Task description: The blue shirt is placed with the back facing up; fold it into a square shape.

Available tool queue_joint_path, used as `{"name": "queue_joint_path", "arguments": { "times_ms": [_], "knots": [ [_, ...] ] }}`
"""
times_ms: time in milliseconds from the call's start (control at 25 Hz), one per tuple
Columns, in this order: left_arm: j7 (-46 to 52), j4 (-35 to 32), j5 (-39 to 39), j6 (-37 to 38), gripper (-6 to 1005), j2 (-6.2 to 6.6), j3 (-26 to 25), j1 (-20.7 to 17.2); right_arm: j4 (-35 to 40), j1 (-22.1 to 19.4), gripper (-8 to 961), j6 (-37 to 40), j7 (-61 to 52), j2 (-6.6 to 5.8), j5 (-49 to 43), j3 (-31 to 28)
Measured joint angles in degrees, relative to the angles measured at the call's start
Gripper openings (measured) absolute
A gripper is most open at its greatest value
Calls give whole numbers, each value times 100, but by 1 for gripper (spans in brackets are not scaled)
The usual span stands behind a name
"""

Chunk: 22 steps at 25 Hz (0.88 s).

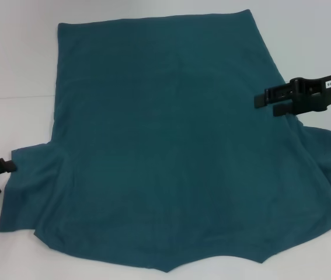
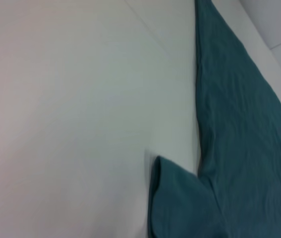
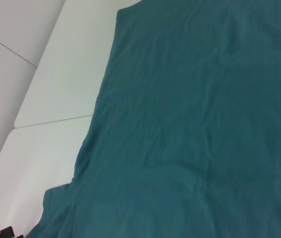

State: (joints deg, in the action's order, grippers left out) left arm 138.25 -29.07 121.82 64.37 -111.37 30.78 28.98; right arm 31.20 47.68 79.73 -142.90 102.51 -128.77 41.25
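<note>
The blue shirt (image 1: pixel 177 140) lies spread flat on the white table (image 1: pixel 13 70), hem at the far side, sleeves and collar toward me. My left gripper (image 1: pixel 6 177) sits low at the left edge, open, its fingers just beside the left sleeve (image 1: pixel 25 186). My right gripper (image 1: pixel 265 104) hovers open over the shirt's right side, a little beyond the right sleeve (image 1: pixel 323 157). The left wrist view shows the sleeve tip and the shirt (image 2: pixel 244 148) side edge. The right wrist view looks across the shirt (image 3: pixel 195 124) body to its far hem corner.
Bare white tabletop surrounds the shirt on the left and far sides. A seam between two table panels (image 3: pixel 51 121) runs beside the shirt. The table's outer edge (image 3: pixel 36 69) drops to a pale floor.
</note>
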Motion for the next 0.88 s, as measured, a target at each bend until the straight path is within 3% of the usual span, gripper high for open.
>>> {"name": "queue_joint_path", "arguments": {
  "times_ms": [720,880],
  "knots": [
    [-29,-6,-2,37,804,-51,429,130,0,-14,732,-73,56,23,27,-12],
    [-31,-61,0,46,661,-43,479,136,0,-28,732,-72,57,26,20,-9]
  ]
}}
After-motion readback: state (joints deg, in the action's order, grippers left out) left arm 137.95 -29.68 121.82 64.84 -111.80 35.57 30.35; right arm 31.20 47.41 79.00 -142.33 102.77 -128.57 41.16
